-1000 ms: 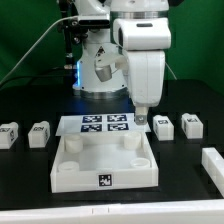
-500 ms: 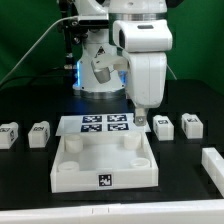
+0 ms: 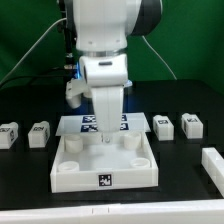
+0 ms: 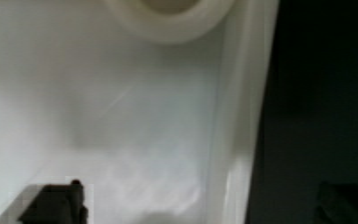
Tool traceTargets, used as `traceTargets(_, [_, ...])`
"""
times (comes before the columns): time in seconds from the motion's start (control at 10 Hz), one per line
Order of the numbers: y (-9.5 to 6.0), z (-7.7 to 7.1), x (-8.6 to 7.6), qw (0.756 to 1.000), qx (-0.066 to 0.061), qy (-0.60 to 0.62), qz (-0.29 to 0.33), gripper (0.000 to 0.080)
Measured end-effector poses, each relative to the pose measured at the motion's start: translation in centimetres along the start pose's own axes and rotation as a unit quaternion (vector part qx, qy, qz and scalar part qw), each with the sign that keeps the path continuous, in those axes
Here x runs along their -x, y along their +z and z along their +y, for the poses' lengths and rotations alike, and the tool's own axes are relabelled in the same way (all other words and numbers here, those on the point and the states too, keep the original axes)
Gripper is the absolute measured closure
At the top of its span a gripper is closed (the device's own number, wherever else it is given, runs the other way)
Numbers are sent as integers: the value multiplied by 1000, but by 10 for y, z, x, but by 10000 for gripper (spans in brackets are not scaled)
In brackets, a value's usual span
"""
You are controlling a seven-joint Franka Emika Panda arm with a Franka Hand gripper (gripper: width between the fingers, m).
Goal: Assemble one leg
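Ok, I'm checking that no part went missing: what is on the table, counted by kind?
Legs: 4, two on each side of the tray
Tray: 1
Marker board: 1, partly hidden by the arm
White block at the exterior view's right edge: 1
Total: 7

Green bkgd wall (image 3: 195, 45), blk tabletop (image 3: 25, 175)

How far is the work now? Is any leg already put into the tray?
Done: nothing yet; all four legs lie loose, two each side of the tray, whose visible corner sockets look empty. In hand: the hand hangs open over the tray, holding nothing. Left: grasp a leg and fit it.
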State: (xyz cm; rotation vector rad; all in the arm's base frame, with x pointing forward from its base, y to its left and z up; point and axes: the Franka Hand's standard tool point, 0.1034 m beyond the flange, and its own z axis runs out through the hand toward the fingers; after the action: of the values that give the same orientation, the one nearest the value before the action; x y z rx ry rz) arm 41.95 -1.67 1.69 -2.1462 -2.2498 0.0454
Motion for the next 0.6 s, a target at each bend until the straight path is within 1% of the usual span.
traceTargets(0.1, [6, 1, 1, 1000, -3, 2, 1, 150])
traceTargets(0.2, [8, 2, 2, 1000, -5, 4, 2, 150])
traceTargets(0.3, [8, 2, 2, 1000, -5, 5, 2, 176])
traceTargets(0.4, [8, 1, 2, 1000, -5, 5, 2, 176])
traceTargets(0.5, [8, 1, 2, 1000, -5, 5, 2, 352])
traceTargets(0.6, [8, 1, 2, 1000, -5, 5, 2, 352])
